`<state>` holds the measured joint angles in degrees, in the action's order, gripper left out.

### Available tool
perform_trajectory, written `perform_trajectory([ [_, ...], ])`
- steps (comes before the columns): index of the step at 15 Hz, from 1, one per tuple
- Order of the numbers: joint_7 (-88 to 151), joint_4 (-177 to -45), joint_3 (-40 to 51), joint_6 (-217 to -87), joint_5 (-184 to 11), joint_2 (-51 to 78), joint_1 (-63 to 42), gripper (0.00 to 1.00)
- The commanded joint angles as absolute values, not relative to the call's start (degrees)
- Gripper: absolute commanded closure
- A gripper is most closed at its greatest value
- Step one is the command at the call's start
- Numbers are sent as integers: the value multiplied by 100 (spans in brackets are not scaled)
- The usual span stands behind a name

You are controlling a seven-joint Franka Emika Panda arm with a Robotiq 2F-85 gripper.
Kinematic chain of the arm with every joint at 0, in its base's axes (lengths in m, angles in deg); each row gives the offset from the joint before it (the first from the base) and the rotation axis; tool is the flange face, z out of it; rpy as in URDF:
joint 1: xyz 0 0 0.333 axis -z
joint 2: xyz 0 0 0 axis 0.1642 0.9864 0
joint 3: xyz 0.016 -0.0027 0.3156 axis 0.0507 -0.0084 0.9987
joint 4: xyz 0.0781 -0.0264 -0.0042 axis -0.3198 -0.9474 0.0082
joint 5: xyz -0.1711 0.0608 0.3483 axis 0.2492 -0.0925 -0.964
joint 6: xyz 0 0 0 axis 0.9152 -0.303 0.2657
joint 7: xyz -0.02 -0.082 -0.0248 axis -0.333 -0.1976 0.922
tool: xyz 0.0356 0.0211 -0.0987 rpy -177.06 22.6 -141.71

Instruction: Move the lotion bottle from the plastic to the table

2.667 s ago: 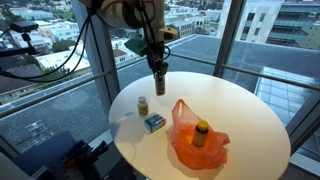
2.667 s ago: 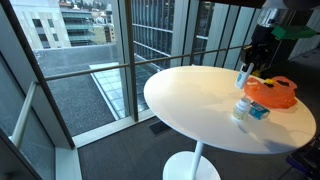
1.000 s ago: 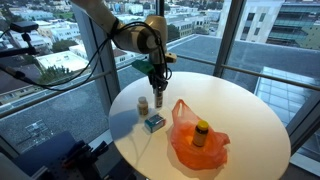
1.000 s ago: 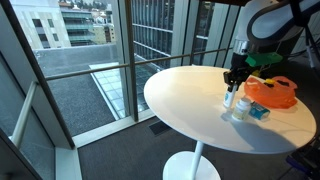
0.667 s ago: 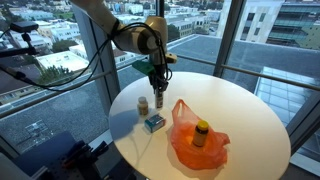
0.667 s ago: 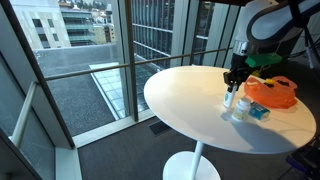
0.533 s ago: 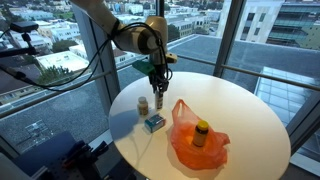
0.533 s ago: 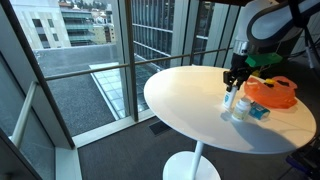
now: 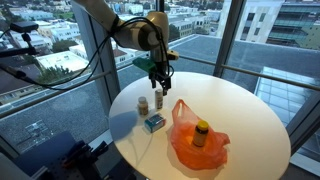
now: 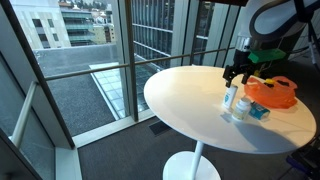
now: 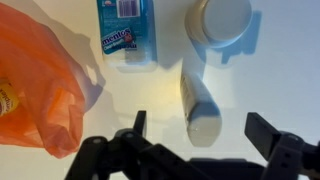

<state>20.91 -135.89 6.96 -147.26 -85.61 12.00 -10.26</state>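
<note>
The lotion bottle (image 11: pixel 200 98), a slim white tube, stands upright on the white round table (image 9: pixel 240 110), apart from the orange plastic (image 9: pixel 195 148). In both exterior views it shows just below my gripper (image 9: pixel 158 74), as a pale upright bottle (image 9: pixel 159 98) (image 10: pixel 232 97). In the wrist view my gripper (image 11: pixel 203 133) is open, its dark fingers (image 11: pixel 268 131) wide on either side of the bottle's top without touching it. The orange plastic (image 11: pixel 40 85) lies at the left of the wrist view.
A white-capped jar (image 9: pixel 142 104) (image 11: pixel 222 18) and a blue mint box (image 9: pixel 153 122) (image 11: pixel 122 30) stand close beside the bottle. A brown bottle with a yellow cap (image 9: pixel 201 131) sits in the plastic. The table edge and window glass lie beyond the jar.
The gripper, shut on the lotion bottle a second ago, has come down and opened. The bottle stays standing on the table.
</note>
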Motion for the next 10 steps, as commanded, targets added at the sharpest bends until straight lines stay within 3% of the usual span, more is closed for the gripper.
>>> perform_trajectory([
  [1,2035,-13608,603,-14115,-8358,822,-1062,0],
  [10,2769,-14028,645,-12972,-8014,-297,-913,0],
])
